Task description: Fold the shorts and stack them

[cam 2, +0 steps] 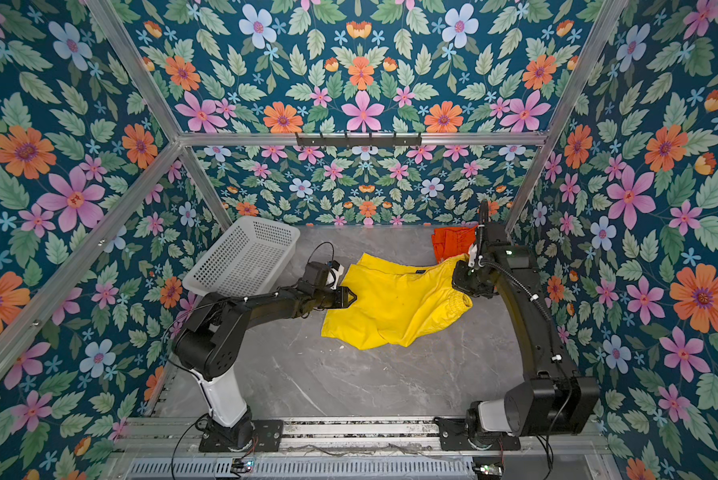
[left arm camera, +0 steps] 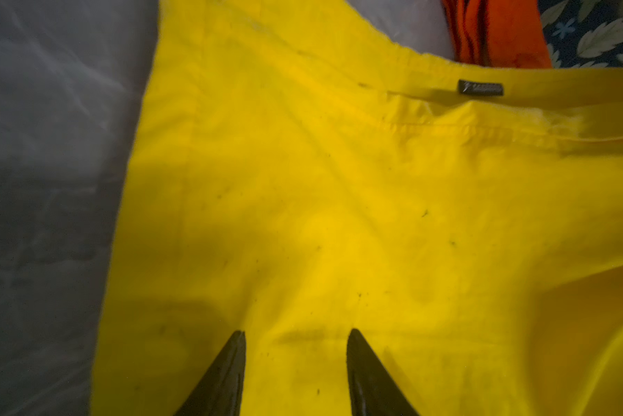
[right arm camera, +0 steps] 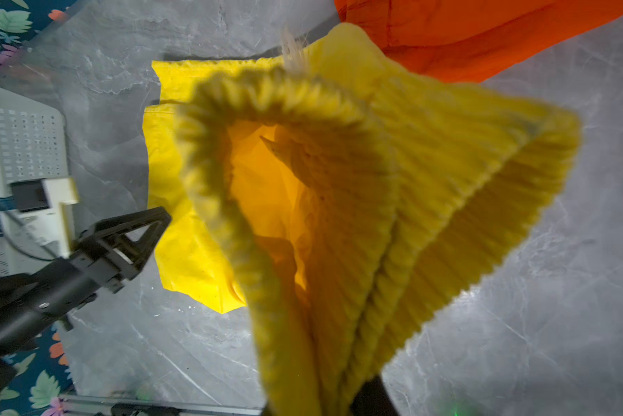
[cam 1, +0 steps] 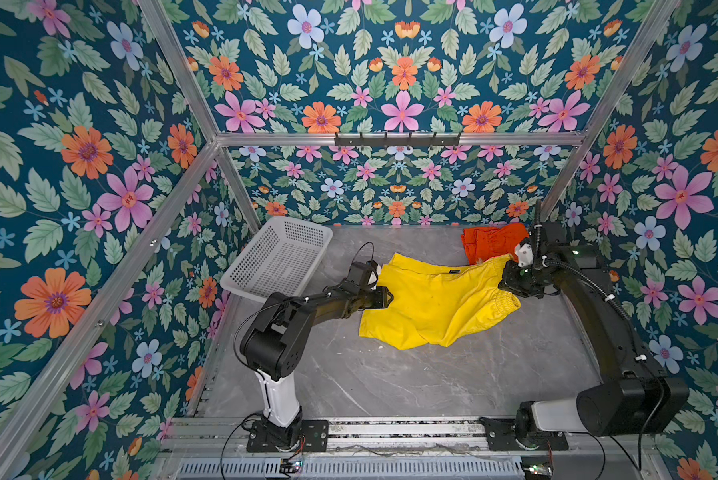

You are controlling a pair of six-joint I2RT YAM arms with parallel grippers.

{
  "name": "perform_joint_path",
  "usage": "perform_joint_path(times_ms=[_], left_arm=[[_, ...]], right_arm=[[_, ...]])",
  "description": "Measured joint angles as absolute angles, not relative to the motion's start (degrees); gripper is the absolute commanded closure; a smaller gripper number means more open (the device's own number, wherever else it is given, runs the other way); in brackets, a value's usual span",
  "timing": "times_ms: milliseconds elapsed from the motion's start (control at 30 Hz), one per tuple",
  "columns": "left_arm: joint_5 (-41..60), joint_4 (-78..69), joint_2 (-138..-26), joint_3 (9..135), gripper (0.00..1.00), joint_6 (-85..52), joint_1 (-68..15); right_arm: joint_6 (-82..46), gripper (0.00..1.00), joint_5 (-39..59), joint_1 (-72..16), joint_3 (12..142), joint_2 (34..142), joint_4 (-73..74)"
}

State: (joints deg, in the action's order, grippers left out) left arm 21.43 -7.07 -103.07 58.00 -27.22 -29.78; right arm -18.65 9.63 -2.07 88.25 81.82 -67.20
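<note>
The right gripper (cam 1: 509, 286) clamps the waistband (right arm camera: 429, 201) of the yellow shorts (cam 1: 432, 307) (jaws nearly closed), while the left gripper (left arm camera: 297, 335), half-open and empty, hovers over the opposite hem (cam 1: 367, 322).

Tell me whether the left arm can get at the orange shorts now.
Probably not cleanly: the orange shorts lie in the far right corner, behind the yellow shorts and the right tool gripping their waistband. The left tool would have to cross both.
</note>
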Motion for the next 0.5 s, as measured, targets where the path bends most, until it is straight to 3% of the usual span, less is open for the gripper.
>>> perform_joint_path(times_ms=[300, 500], left_arm=[[20.5, -8.1, -105.3, 57.2, 0.57, -28.8, -27.4], [22.3, -12.1, -109.3, 56.4, 0.7, -31.4, -27.4]], right_arm=[[-17.5, 0.86, 0.0, -10.9, 103.7, 93.2, -73.3], [-17.5, 0.86, -5.8, -17.4, 112.7, 102.8, -75.7]])
